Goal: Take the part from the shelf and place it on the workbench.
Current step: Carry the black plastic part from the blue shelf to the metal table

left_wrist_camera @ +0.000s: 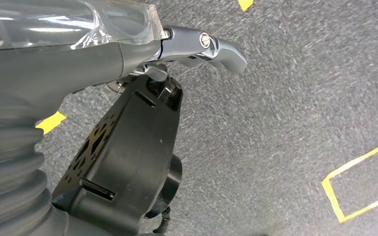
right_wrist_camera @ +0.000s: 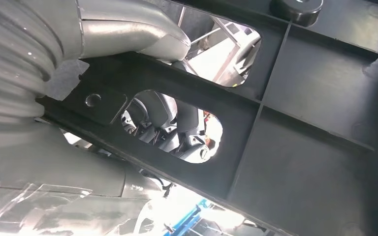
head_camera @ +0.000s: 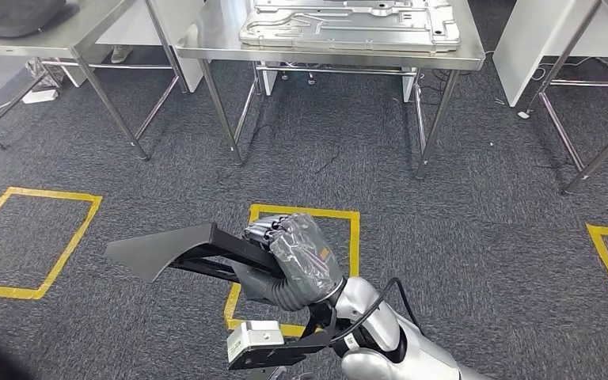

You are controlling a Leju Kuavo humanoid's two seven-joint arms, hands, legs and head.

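Note:
A black plastic part (head_camera: 166, 249), flat with a ribbed frame, hangs over the carpet in the head view, and my right hand (head_camera: 301, 257) grips its near end. Up close in the right wrist view the part (right_wrist_camera: 315, 98) shows ribs and rounded cut-outs, and my right hand's fingers (right_wrist_camera: 128, 24) wrap over one bar. The steel workbench (head_camera: 324, 55) stands ahead at the top middle. My left hand (left_wrist_camera: 128, 39) hangs over the grey carpet, a finger (left_wrist_camera: 221, 46) stretched out with nothing in it.
A large pressed metal panel (head_camera: 348, 28) lies on the workbench. More steel tables stand at the far left (head_camera: 39, 43) and far right (head_camera: 586, 87). Yellow tape squares (head_camera: 32, 241) mark the grey carpet, one (head_camera: 309, 214) just behind the right hand.

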